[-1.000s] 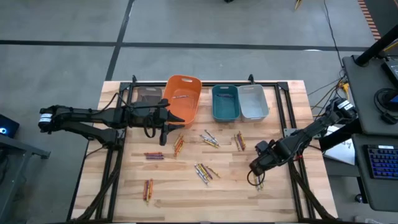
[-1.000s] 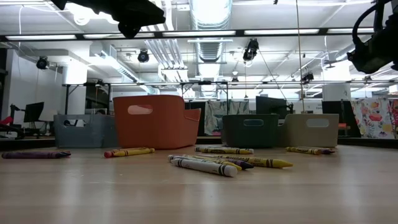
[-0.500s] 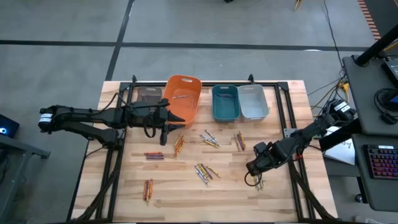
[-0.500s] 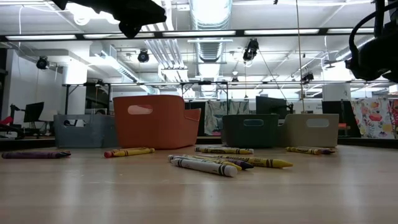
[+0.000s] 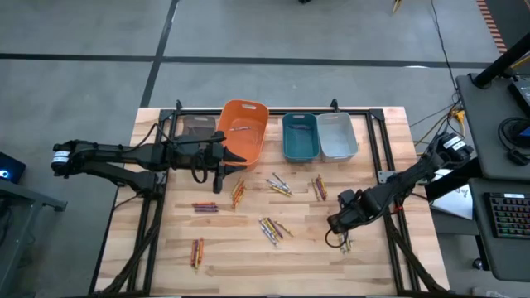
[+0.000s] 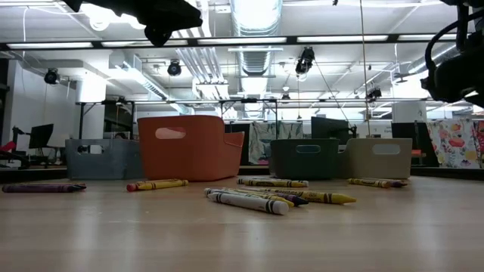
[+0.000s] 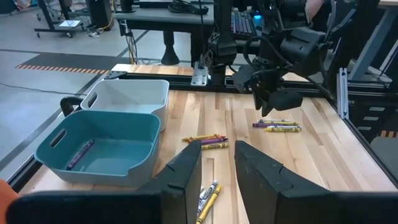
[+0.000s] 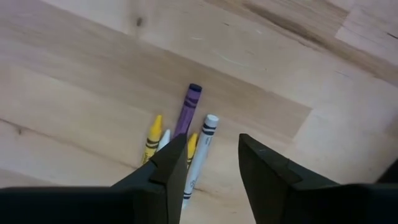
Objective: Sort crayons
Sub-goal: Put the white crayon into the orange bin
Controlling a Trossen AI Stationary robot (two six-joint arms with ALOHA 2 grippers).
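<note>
Crayons lie flat on the wooden table in several small groups: orange point(image 5: 238, 193), purple point(image 5: 204, 207), orange-red point(image 5: 197, 252), greyish and yellow point(image 5: 272, 229), yellow point(image 5: 278, 185), mixed point(image 5: 319, 188). A small cluster point(image 5: 344, 242) of purple, white and yellow crayons point(image 8: 186, 127) lies under my right gripper point(image 5: 335, 229), which hovers open and empty above it point(image 8: 211, 163). My left gripper point(image 5: 222, 165) hangs open and empty point(image 7: 217, 168) above the table by the orange bin's near side. One purple crayon point(image 7: 79, 154) lies in the teal bin.
Along the far edge stand a brown bin point(image 5: 199, 126), an orange bin point(image 5: 244, 131), a teal bin point(image 5: 300, 136) and a grey bin point(image 5: 336, 135). Black frame rails run along the table's left point(image 5: 149, 223) and right point(image 5: 389, 165) sides. Bare wood lies near the front edge point(image 5: 273, 265).
My right gripper has shifted a little toward the table's left and near edge, over the small crayon cluster. It has opened wider.
</note>
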